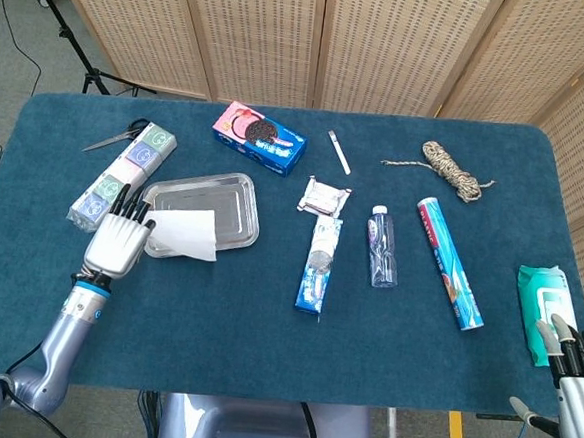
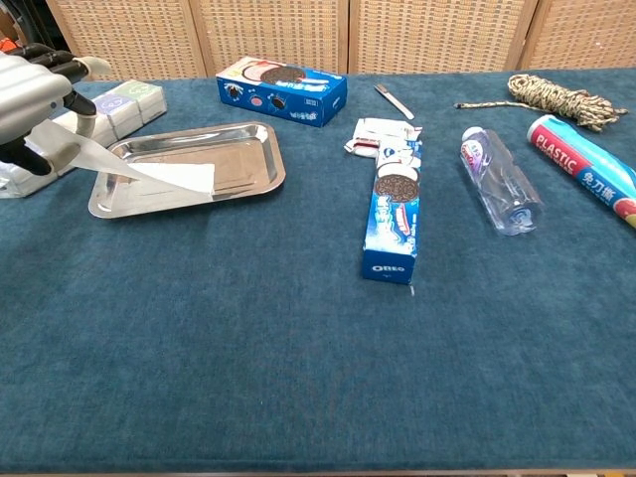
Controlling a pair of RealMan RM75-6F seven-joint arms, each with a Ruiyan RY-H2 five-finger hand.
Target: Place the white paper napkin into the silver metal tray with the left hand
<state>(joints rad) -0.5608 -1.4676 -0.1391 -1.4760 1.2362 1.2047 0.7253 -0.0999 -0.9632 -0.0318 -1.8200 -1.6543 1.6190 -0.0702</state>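
Left hand (image 1: 116, 239) at the tray's (image 1: 236, 189) 8 o'clock corner, pinching the napkin (image 1: 184, 234) by one end. Napkin slanting down from the hand, its far end resting in the tray's near half, part lapping over the near rim. Right hand (image 1: 574, 371) at the counter's (image 1: 263, 347) 4 o'clock corner, fingers spread, holding nothing, just beside a wipes pack (image 1: 539, 296).

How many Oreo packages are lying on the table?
2. A blue Oreo box lies at the back, beyond the metal tray; a long Oreo pack lies mid-table, beside the plastic bottle.
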